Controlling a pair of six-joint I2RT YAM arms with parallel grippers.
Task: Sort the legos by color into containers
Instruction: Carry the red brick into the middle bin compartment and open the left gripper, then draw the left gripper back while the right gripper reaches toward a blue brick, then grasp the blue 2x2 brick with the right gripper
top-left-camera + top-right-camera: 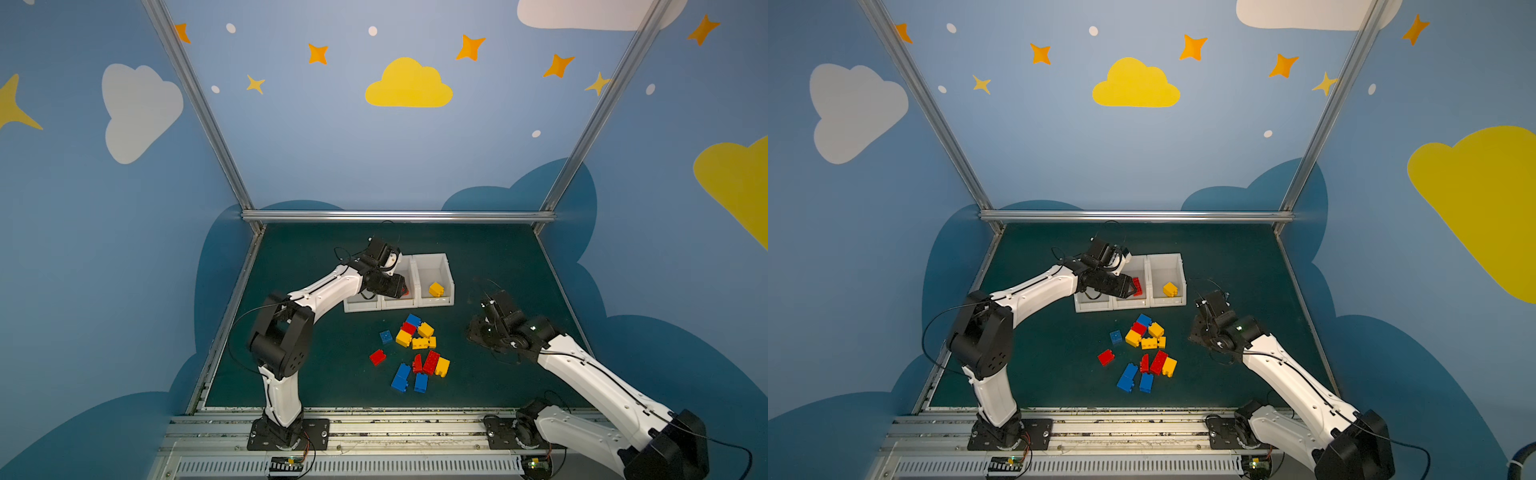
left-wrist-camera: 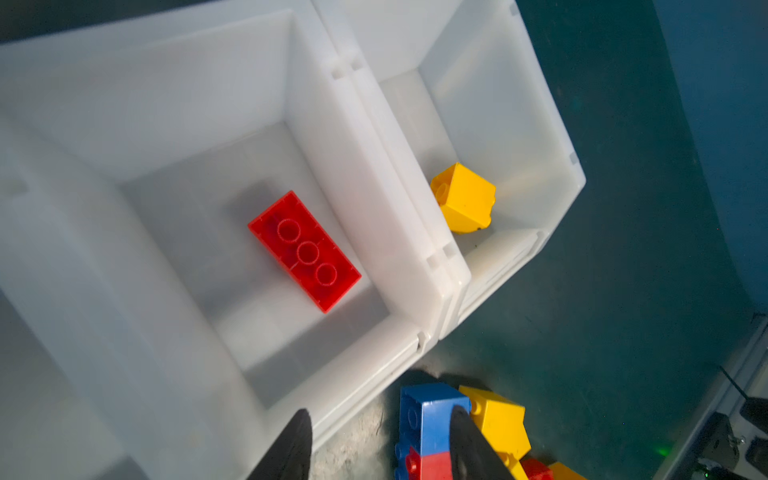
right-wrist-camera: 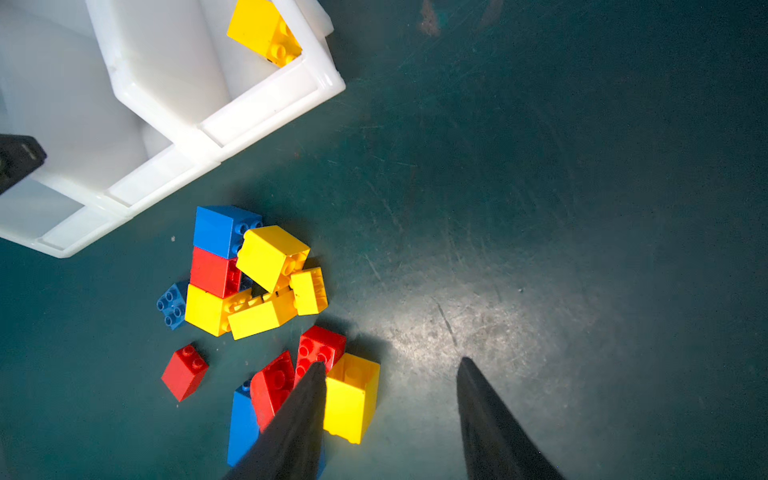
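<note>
Now the red brick (image 2: 304,250) lies diagonally on the middle bin's (image 2: 199,104) floor beneath the left gripper's (image 2: 380,411) parted, empty jaws. The right gripper (image 3: 391,361), likewise parted and empty, hovers just right of the loose legos (image 1: 415,345) at a top view's lower centre.

I see the dark green bench (image 1: 498,257), its surface scuffed in the right wrist view. Toward its far side stands a row of three joined white bins (image 1: 434,302). Just in front of them loose legos (image 1: 415,334) lie scattered. A blue square brick (image 1: 386,336) and a red brick (image 1: 377,357) sit slightly apart on the left, and a blue oblong brick (image 1: 401,377) lies at the near end.
</note>
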